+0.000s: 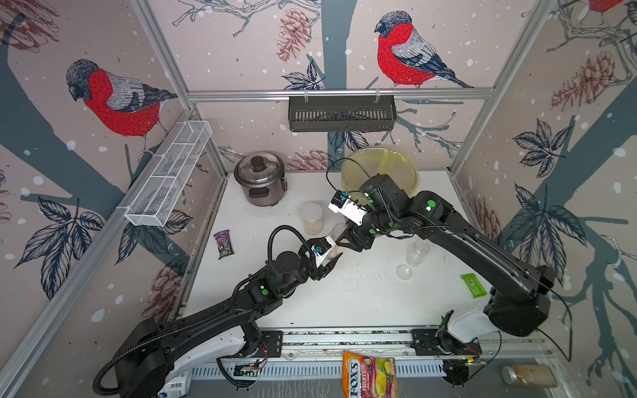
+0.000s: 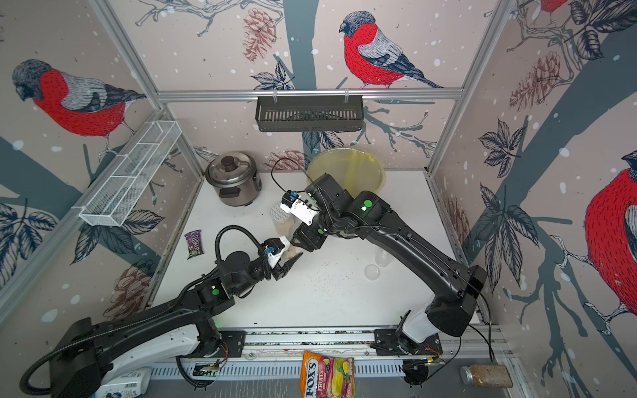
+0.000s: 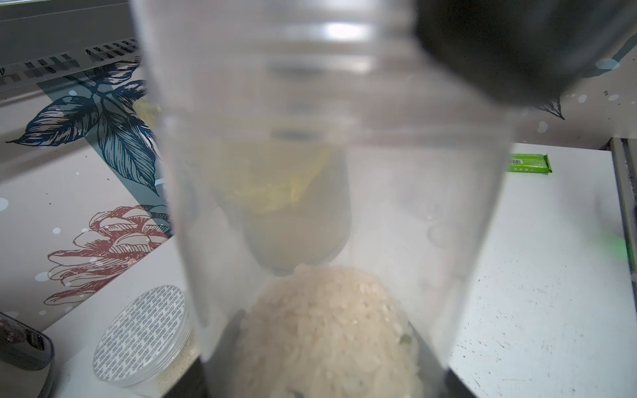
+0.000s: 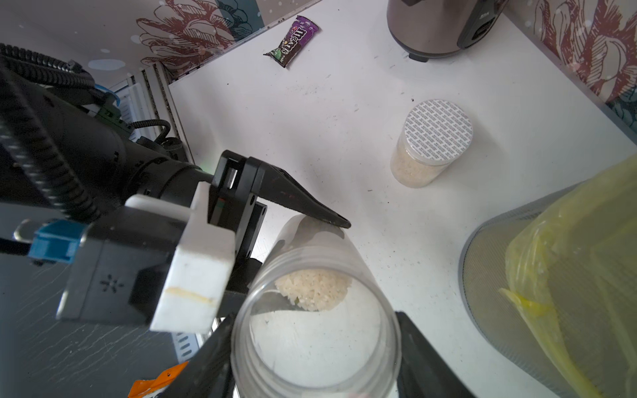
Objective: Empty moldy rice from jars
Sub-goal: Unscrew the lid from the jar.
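A narrow clear jar [image 1: 332, 249] [image 4: 317, 337] hangs tilted above the table's middle, held between both arms. A small clump of moldy rice [image 4: 313, 287] [image 3: 327, 327] sits at its bottom end. My left gripper [image 1: 333, 257] [image 3: 324, 379] is shut on that bottom end. My right gripper [image 1: 339, 239] [image 4: 315, 365] is shut on the mouth end, one finger on each side. I cannot tell whether a clear lid is on it. The wider jar [image 1: 312, 217] [image 4: 431, 144] stands behind with its silver dotted lid on and rice inside. Another narrow jar [image 1: 417, 253] stands to the right, its clear lid [image 1: 404, 272] beside it.
The translucent bin [image 1: 396, 162] with a yellow bag stands at the back right, close behind my right wrist. A rice cooker [image 1: 260, 177] is at the back left, a candy pack [image 1: 224, 244] on the left and a green packet [image 1: 474, 284] on the right.
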